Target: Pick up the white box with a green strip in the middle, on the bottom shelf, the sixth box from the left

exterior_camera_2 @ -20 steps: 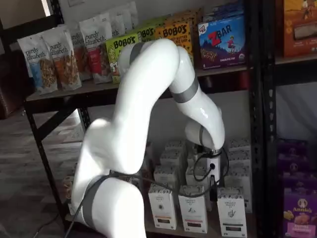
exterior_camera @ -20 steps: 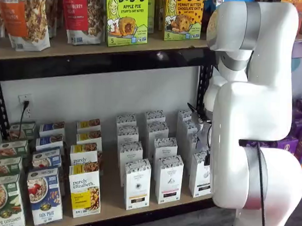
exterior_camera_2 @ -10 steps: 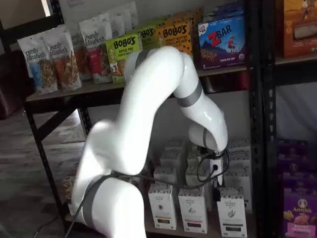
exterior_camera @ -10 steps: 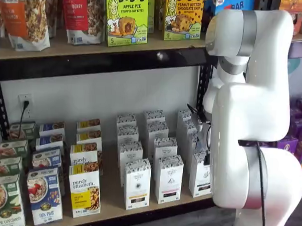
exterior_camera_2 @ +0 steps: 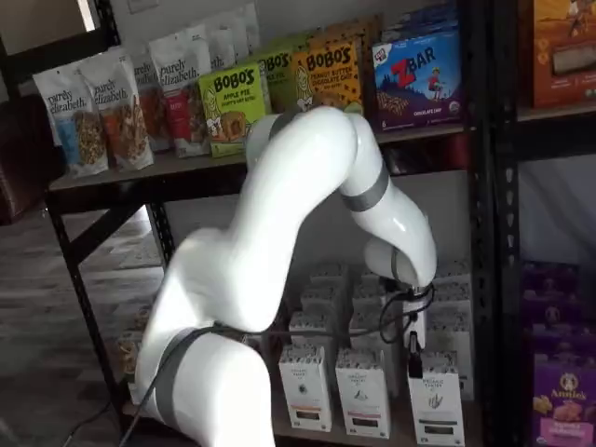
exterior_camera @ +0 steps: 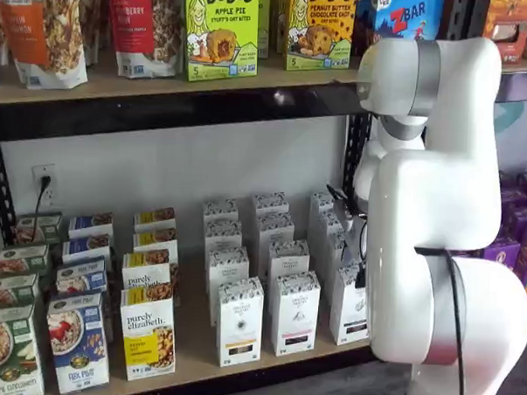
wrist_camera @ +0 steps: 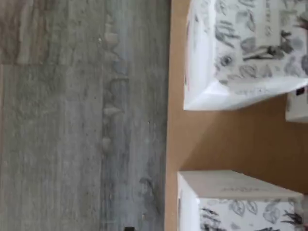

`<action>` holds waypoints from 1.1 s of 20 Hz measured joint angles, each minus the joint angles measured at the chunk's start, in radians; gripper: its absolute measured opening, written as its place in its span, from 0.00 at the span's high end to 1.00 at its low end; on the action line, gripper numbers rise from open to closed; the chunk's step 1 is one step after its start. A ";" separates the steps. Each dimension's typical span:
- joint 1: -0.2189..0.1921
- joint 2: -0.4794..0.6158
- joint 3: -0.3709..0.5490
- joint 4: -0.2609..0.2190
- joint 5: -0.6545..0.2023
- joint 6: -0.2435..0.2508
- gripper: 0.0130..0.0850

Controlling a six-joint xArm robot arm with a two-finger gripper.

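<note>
The white box stands at the right end of the front row on the bottom shelf. In a shelf view it is partly hidden by my arm. My gripper hangs just above its left top corner. Only a dark finger shows side-on, so I cannot tell whether there is a gap. In a shelf view the gripper is mostly behind the arm. The wrist view shows two speckled white box tops near the edge of the shelf board; no fingers show there.
Like white cartons stand left of the target, with more rows behind. Colourful cereal boxes fill the shelf's left. A black rack post stands right of the target. Grey wood floor lies below the shelf edge.
The arm has swung right and the wrist has come down, bringing the gripper closer to the top of the rightmost front white box.
</note>
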 joint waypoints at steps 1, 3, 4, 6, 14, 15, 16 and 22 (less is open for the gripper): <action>-0.001 0.013 -0.017 -0.002 0.004 0.002 0.00; -0.001 0.039 -0.052 -0.011 0.014 0.009 0.00; -0.001 0.053 -0.071 -0.015 0.021 0.013 0.00; -0.001 0.074 -0.100 -0.023 0.033 0.021 0.00; 0.003 0.154 -0.196 -0.064 0.056 0.060 0.00; 0.004 0.162 -0.204 -0.080 0.056 0.074 0.00; 0.004 0.168 -0.208 -0.092 0.055 0.084 0.00; 0.005 0.192 -0.226 -0.139 0.065 0.125 0.00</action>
